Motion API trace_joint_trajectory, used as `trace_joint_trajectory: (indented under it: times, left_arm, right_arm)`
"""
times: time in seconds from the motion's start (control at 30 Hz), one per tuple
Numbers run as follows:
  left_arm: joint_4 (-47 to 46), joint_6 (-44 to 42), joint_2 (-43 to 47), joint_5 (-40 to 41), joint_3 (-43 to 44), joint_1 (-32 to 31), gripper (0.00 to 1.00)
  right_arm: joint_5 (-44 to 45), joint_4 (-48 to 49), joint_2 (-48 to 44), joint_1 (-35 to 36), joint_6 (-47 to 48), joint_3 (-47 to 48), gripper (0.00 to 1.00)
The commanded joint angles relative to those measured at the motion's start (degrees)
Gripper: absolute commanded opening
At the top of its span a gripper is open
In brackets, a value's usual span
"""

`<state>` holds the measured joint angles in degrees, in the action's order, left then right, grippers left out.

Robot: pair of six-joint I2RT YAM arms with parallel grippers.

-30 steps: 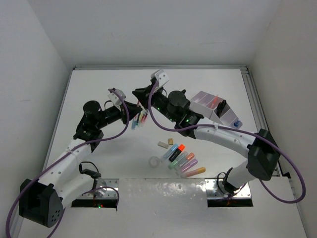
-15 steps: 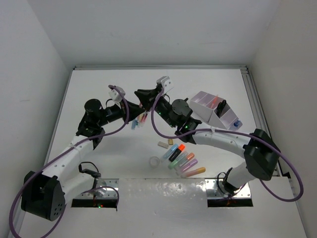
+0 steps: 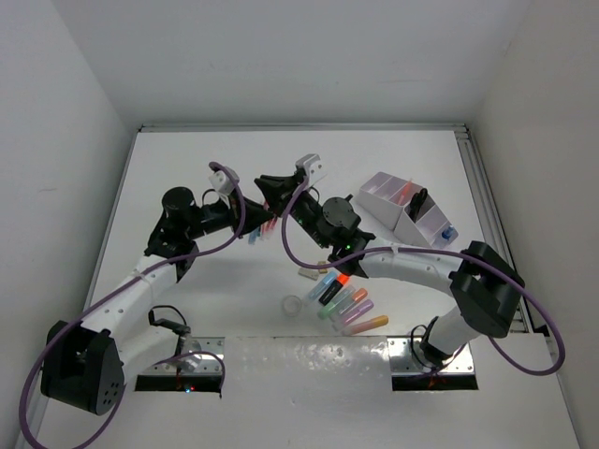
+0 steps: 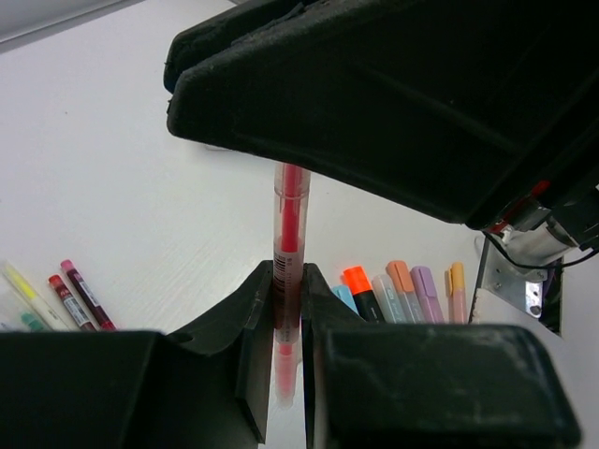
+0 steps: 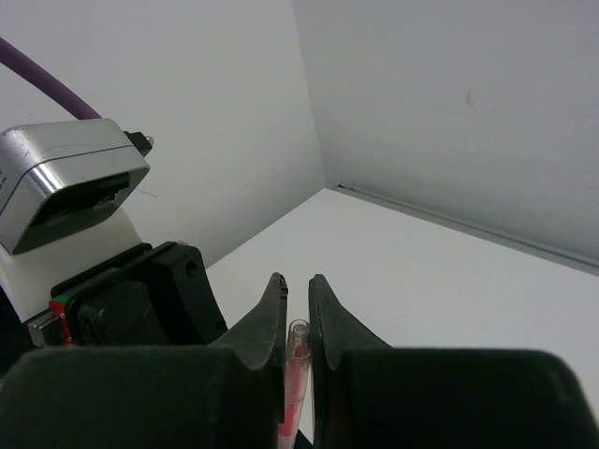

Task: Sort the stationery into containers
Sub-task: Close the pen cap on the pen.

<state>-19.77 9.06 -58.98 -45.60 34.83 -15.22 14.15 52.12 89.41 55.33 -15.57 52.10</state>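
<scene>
Notably, the pen (image 4: 291, 220) is slim, clear-barrelled and red inside.

Left tool (image 4: 287, 285) and right tool (image 5: 298, 292) meet, both pinching one pen (image 4: 291, 210).

- The right gripper (image 5: 298, 285) is filling the bottom of the view, and its two black fingers (image 5: 262, 327) are standing almost together.
- The fingers are pinching a thin red pen (image 5: 295, 379), which is standing upright with its clear end reaching nearly up to the fingertips.
- The lower part of the pen is hiding behind the gripper body.
- The black end of the left arm (image 5: 140, 304) is sitting just beside one finger; whether it is touching the pen is not showing here.
- A grey camera box (image 5: 70, 182) is sitting above that arm, and a purple cable (image 5: 37, 65) is running behind it.
- A white table (image 5: 440, 281) is meeting pale walls (image 5: 449, 103) in a corner.
</scene>
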Motion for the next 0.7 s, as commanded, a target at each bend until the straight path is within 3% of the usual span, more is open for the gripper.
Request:
trace_joint_trajectory:
  times: [0.0,0.33,0.4,0.5,0.67]
  left_arm:
    - [-16.3,-0.3,3.7,2.9,4.5,1.0,0.00]
    - [-13.5,-1.8,4.3,2.4,4.3,0.6,0.00]
    - [-11.5,-1.9,4.4,2.0,4.0,0.5,0.00]
    - [-9.7,-1.7,5.1,1.0,3.6,0.5,0.00]
    - [-7.5,-1.8,5.8,0.7,3.1,0.3,0.00]
  right_arm:
    - [-3.5,-21.4,4.5,2.5,2.9,-3.8,0.00]
    - [-3.7,-23.7,4.4,2.4,3.9,-2.6,0.00]
    - [-3.9,-24.0,3.7,2.0,3.4,-1.7,0.15]
    - [-6.5,-23.7,3.1,0.5,1.3,-0.5,0.30]
    - [-7.9,-22.4,2.4,-0.3,0.4,0.5,0.36]
